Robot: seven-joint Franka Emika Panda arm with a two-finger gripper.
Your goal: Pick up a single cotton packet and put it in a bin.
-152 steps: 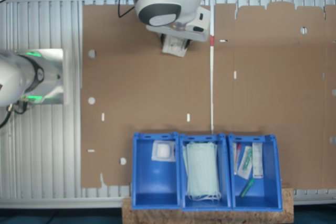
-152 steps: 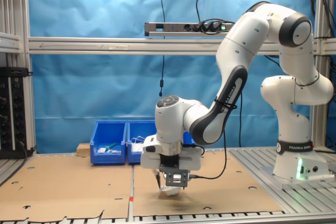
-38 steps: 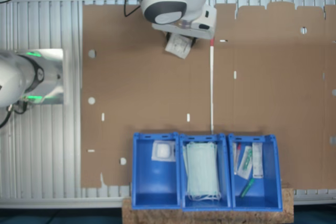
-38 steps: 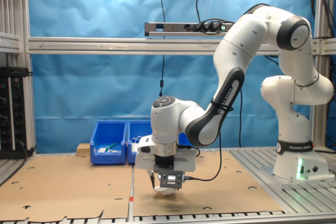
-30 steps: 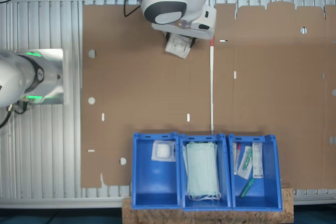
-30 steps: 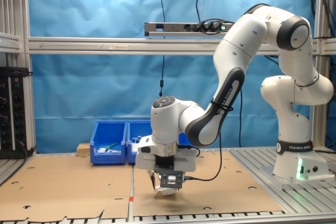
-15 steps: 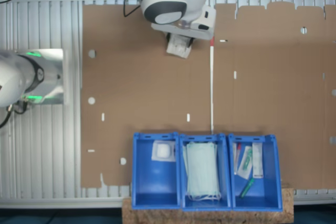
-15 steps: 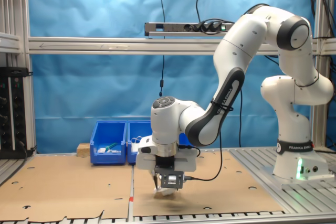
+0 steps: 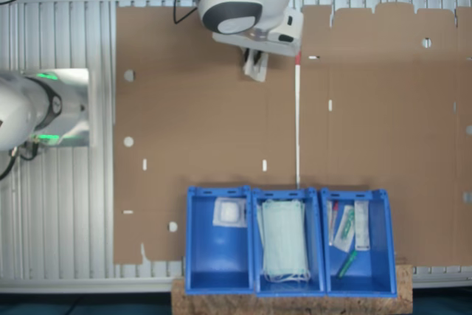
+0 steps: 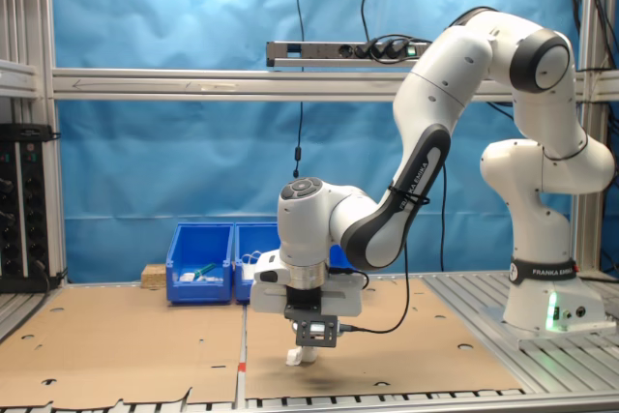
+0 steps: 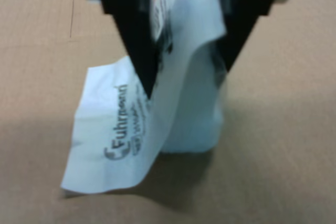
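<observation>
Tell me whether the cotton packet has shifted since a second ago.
Yes. The cotton packet has folded up narrower between the hand's fingers, still beside the white strip.

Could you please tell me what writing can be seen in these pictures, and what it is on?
The cotton packet, pinched in the claw: "Fuhrmann" in dark print on the wrapper, the smaller print blurred and not safely readable.
The robot arm: lettering along the link, too small.
The arm base: a lettered band, too small.

dark printed lettering "Fuhrmann" on cotton packet [image 11: 131, 140], smaller print too blurred to read
</observation>
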